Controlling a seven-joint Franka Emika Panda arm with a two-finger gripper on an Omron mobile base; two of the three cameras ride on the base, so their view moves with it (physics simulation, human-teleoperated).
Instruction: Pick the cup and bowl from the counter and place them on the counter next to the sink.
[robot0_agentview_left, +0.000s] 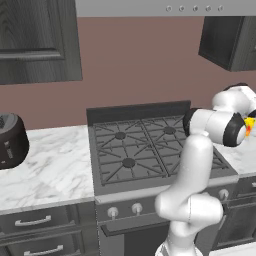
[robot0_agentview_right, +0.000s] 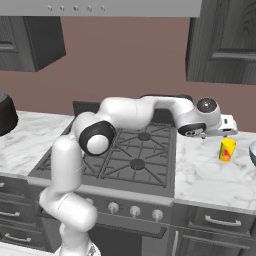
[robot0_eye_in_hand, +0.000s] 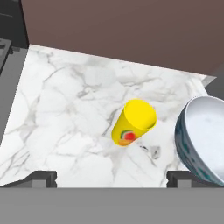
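The yellow cup (robot0_eye_in_hand: 133, 122) with a red-orange mark stands upright on the white marble counter (robot0_eye_in_hand: 65, 100), to the right of the stove. The pale grey-blue bowl (robot0_eye_in_hand: 203, 135) sits close to the cup's right, cut off by the frame edge. My gripper (robot0_eye_in_hand: 111, 178) hovers above the cup, open, its two dark fingertips (robot0_eye_in_hand: 41, 177) spread wide with nothing between them. From the right base view the gripper (robot0_agentview_right: 226, 134) hangs just over the cup (robot0_agentview_right: 227, 149), and a sliver of the bowl (robot0_agentview_right: 253, 152) shows at the edge. The cup (robot0_agentview_left: 248, 125) peeks out behind the arm. The sink is out of view.
The dark gas stove (robot0_agentview_right: 130, 155) with grates lies left of the cup's counter stretch. A dark round appliance (robot0_agentview_left: 10, 140) stands on the counter left of the stove. Dark upper cabinets (robot0_agentview_right: 225, 45) hang above, and the brown wall (robot0_eye_in_hand: 131, 30) backs the counter.
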